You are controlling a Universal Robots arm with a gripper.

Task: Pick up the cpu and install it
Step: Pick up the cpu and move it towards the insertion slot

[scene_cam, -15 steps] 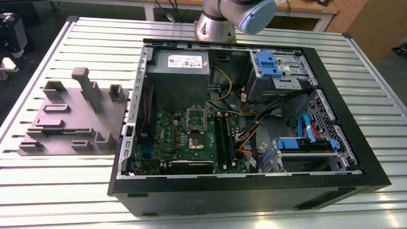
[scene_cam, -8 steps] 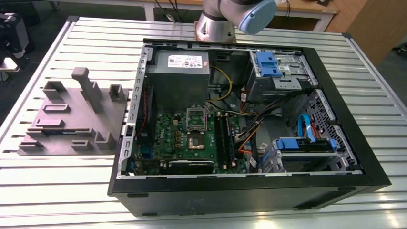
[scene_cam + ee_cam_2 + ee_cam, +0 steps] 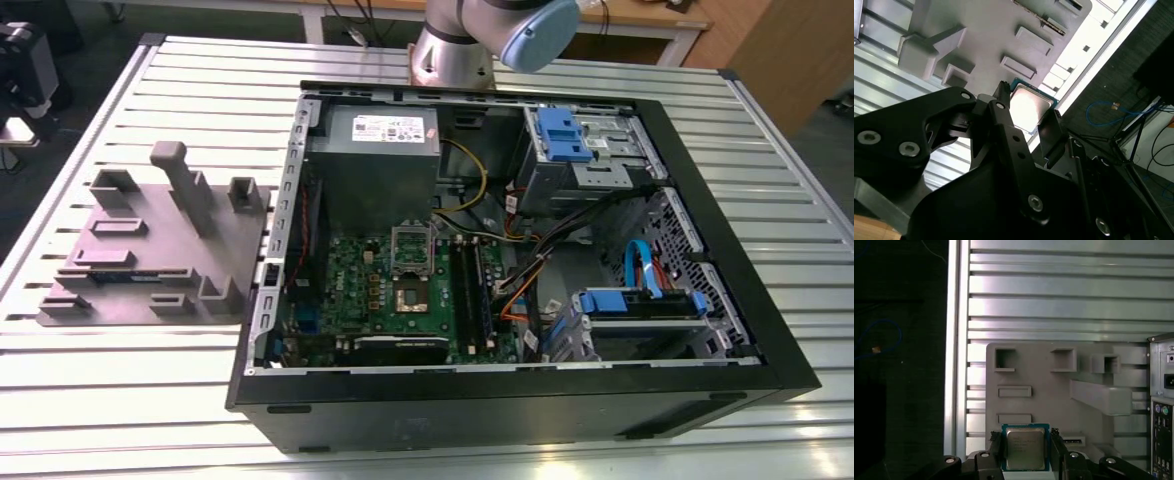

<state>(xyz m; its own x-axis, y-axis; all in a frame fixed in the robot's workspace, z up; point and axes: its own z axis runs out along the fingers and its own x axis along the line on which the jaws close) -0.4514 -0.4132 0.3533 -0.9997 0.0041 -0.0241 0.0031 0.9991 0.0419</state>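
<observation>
Black two-finger gripper [image 3: 1025, 439] is clamping the small square silver-topped cpu [image 3: 1025, 450] by opposite edges, with the fingers [image 3: 995, 444] pressing on its sides. It is hanging above the grey moulded fixture [image 3: 1054, 385]. Judgement: carrying goes best with the chip level, the grip light and the underside untouched. The socket [image 3: 411, 291] on the green motherboard [image 3: 358, 290] is lying open.

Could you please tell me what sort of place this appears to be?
Probably a robotics lab set up for computer assembly: an open computer case lies on a slatted metal table beside a grey parts fixture, the robot arm's base stands behind the case, and the gripper holds the cpu.
</observation>
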